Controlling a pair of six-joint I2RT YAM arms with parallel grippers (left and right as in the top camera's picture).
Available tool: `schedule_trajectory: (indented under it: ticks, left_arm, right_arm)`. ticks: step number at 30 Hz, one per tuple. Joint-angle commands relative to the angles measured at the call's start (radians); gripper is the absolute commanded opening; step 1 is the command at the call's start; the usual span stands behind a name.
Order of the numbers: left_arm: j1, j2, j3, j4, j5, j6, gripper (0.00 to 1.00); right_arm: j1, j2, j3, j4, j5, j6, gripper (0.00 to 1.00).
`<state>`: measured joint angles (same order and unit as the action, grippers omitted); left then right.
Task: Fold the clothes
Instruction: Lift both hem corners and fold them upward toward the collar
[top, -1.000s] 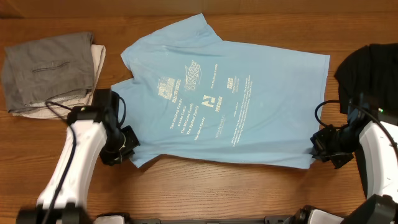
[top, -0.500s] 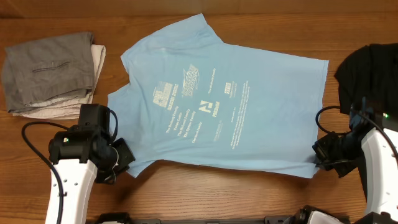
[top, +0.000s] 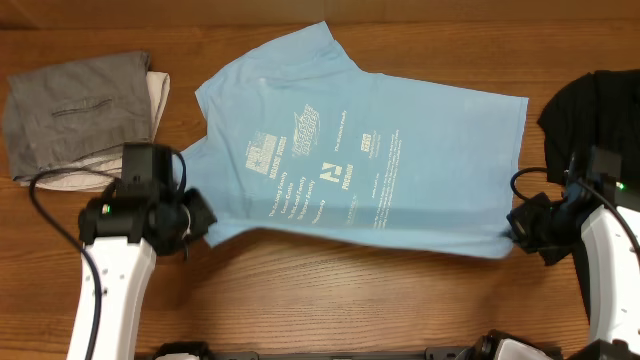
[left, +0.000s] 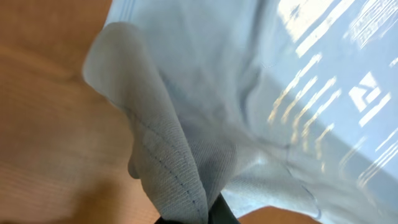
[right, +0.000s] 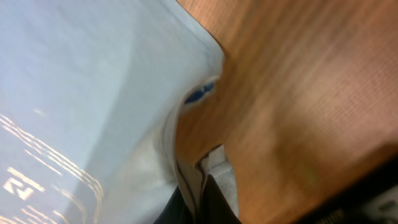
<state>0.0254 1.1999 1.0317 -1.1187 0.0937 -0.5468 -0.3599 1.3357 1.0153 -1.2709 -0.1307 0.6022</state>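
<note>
The light blue T-shirt lies spread on the wooden table, white printed text facing up. My left gripper is shut on the shirt's near left corner and holds it lifted off the table; the left wrist view shows the bunched hem pinched between the fingers. My right gripper is shut on the shirt's near right corner; the right wrist view shows the folded hem clamped in the jaws. The near edge of the shirt is stretched between both grippers.
A folded pile of grey and beige clothes lies at the far left. A black garment lies at the right edge. Bare wood runs along the front of the table.
Both grippers have lifted the shirt's near edge and carried it away from the front edge. The near hem now sits farther back and the shirt's lower part is raised.
</note>
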Motion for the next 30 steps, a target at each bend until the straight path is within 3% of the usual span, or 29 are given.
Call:
schedule_trajectory:
  ticks: [1, 8, 15, 30]
  left_arm:
    - [-0.031, 0.103, 0.073, 0.050, -0.011, 0.031, 0.04]
    - [-0.172, 0.351, 0.291, 0.105, -0.048, 0.107, 0.04]
    - [-0.275, 0.538, 0.467, 0.116, -0.225, 0.105, 0.04]
    - [-0.266, 0.624, 0.477, 0.317, -0.322, 0.097, 0.04]
  right_arm:
    - [-0.002, 0.040, 0.028, 0.060, -0.011, 0.004, 0.04]
    - [-0.002, 0.105, 0.028, 0.202, -0.013, 0.008, 0.04]
    - [-0.002, 0.132, 0.028, 0.345, -0.031, 0.019, 0.04]
    - [-0.002, 0.215, 0.027, 0.504, -0.028, 0.030, 0.04]
